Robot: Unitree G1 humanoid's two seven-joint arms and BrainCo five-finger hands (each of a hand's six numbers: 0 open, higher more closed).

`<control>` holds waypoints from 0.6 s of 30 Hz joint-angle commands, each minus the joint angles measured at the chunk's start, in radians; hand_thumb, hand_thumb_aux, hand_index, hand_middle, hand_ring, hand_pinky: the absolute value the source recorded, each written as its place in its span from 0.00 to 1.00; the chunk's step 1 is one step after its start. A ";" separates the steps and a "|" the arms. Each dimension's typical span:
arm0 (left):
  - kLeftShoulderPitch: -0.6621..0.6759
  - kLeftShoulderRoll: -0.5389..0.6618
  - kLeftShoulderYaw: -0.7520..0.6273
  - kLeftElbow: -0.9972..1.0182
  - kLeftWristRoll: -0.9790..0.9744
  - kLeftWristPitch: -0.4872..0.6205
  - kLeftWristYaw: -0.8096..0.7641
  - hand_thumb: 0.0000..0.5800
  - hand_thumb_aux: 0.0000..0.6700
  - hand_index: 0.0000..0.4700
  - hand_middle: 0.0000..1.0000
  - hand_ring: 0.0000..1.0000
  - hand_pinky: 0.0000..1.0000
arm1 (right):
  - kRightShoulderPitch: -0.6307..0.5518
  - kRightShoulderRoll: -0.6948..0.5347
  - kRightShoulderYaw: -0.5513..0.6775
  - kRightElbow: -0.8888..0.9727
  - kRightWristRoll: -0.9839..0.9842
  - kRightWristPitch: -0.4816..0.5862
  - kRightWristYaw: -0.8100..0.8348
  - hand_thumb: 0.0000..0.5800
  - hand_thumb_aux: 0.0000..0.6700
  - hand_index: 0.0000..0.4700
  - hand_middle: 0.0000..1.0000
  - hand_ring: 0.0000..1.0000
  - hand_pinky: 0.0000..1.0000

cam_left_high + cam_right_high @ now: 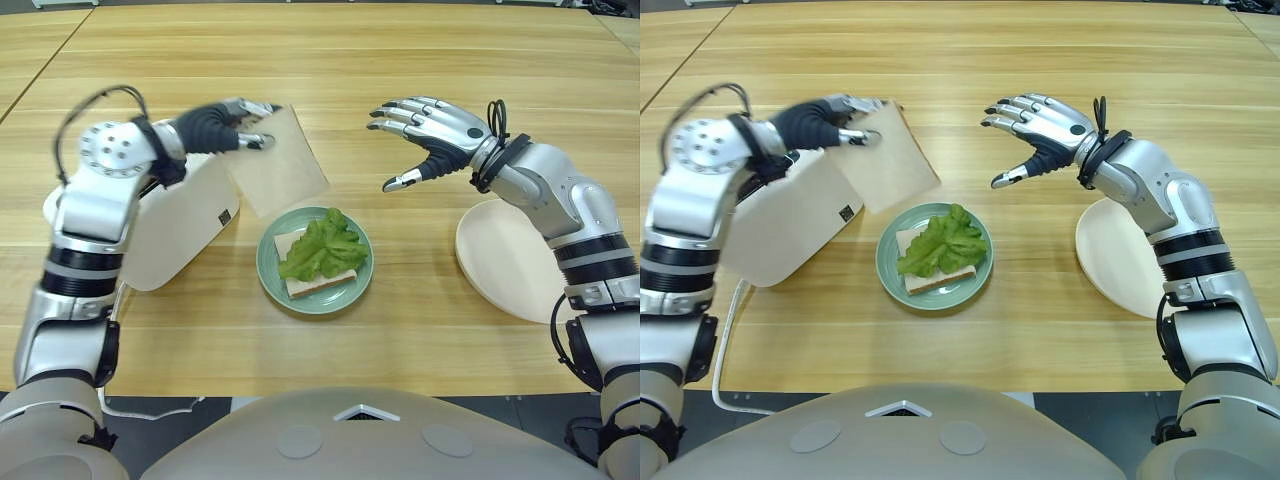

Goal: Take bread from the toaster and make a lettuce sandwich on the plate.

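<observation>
Bread, the second slice, hangs pinched in the left hand between the toaster and the plate; lettuce already covers the plate's first slice. Right hand hovers, fingers spread. Topping remains.

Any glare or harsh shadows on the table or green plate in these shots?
Left eye view: table evenly lit, no glare; green plate casts a thin soft shadow. Right eye view: same light, small highlights on the metal right hand.
</observation>
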 commanded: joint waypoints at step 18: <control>0.017 -0.130 -0.236 0.231 0.149 0.077 -0.070 1.00 1.00 1.00 0.00 0.00 0.00 | 0.035 0.001 -0.016 -0.061 0.069 -0.022 0.004 0.00 0.00 0.00 0.00 0.00 0.00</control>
